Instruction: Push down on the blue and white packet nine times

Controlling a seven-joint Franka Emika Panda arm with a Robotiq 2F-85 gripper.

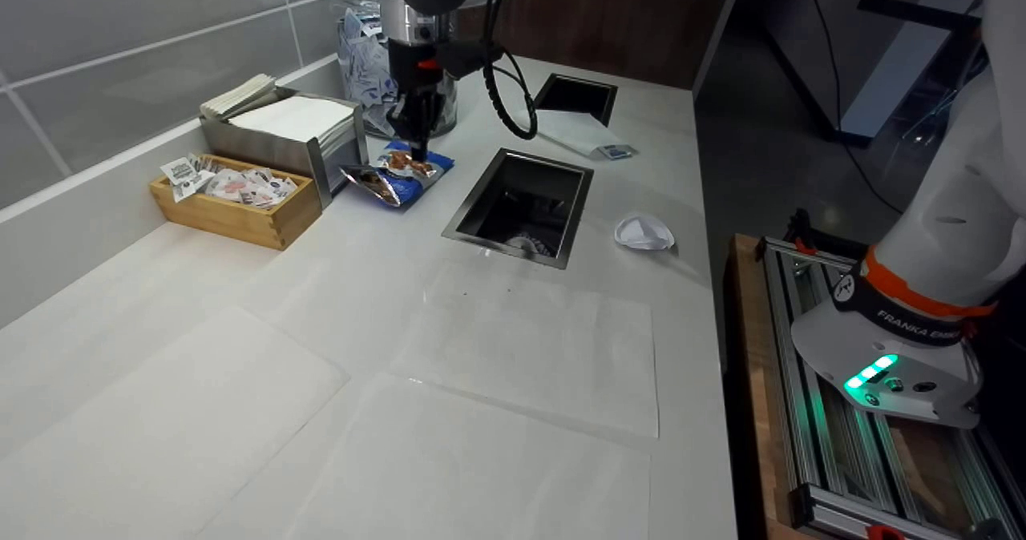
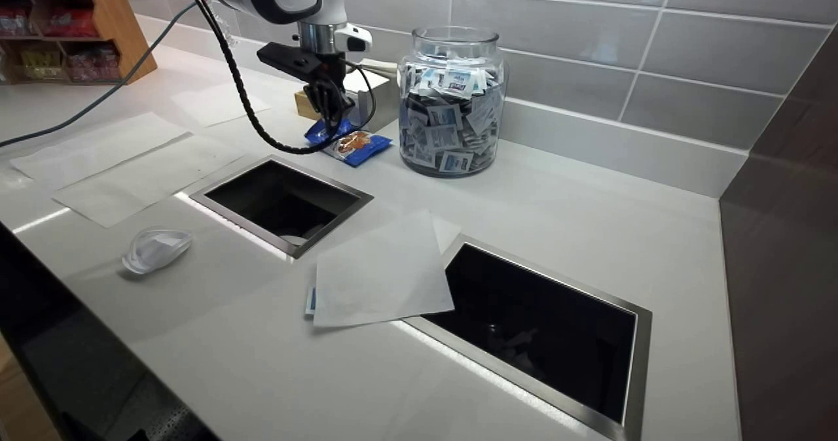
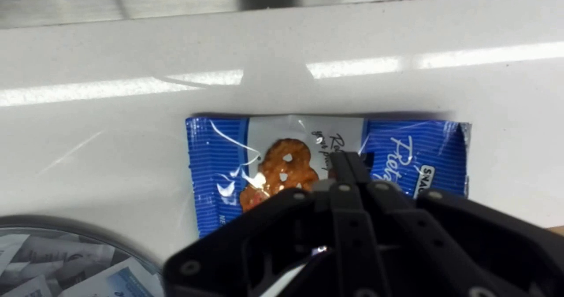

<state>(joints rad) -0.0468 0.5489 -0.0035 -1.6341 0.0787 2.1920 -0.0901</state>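
Packet (image 3: 313,142): blue and white, printed with a pretzel (image 3: 293,165); laid face up on the desk (image 1: 377,251), near the glass jar (image 2: 452,48) and the metal-framed opening (image 2: 337,216).
Jaws: held together, pointed down over the packet; whether it is touched cannot be told.
Jar contents: small sachets (image 2: 452,127).
Tiled wall (image 1: 160,3): napkin holder (image 1: 260,147) and wooden box (image 1: 228,221) are set side by side along it.
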